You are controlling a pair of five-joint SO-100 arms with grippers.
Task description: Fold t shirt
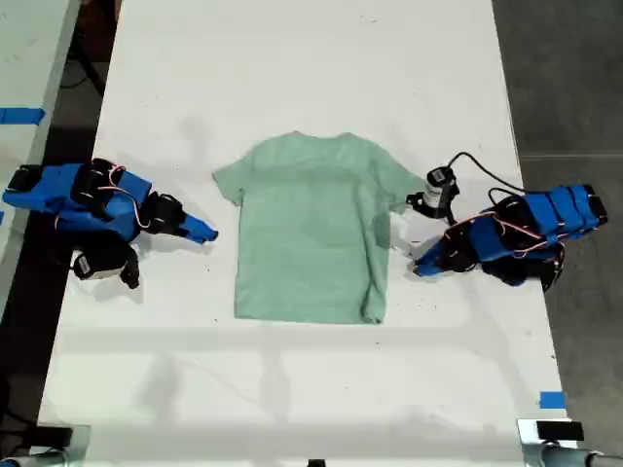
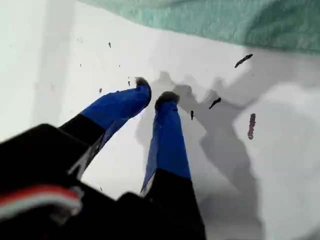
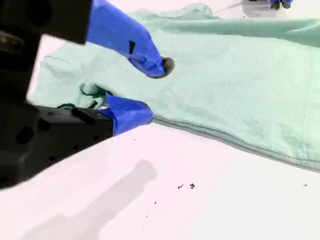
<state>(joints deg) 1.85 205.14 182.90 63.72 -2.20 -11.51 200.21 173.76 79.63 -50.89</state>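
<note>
The pale mint-green t shirt [image 1: 310,226] lies flat, front up, in the middle of the white table [image 1: 292,58]. My first gripper [image 1: 206,233] hovers just above the table at the exterior view's left, a short gap from the shirt's side. In the first wrist view its blue fingertips [image 2: 155,92] nearly touch, with nothing between them, and the t shirt [image 2: 235,22] lies beyond. My second gripper [image 1: 419,267] sits at the exterior view's right by the shirt's edge. It [image 3: 145,90] is mostly shut, with one finger over the t shirt [image 3: 240,80] and the other at the cloth's edge.
A small camera with a black cable [image 1: 440,183] sticks out from the arm at the exterior view's right, near the sleeve. Blue tape [image 1: 551,399] marks the table's near right corner in that view. Dark floor lies past both long table edges, and another table [image 1: 24,58] stands left.
</note>
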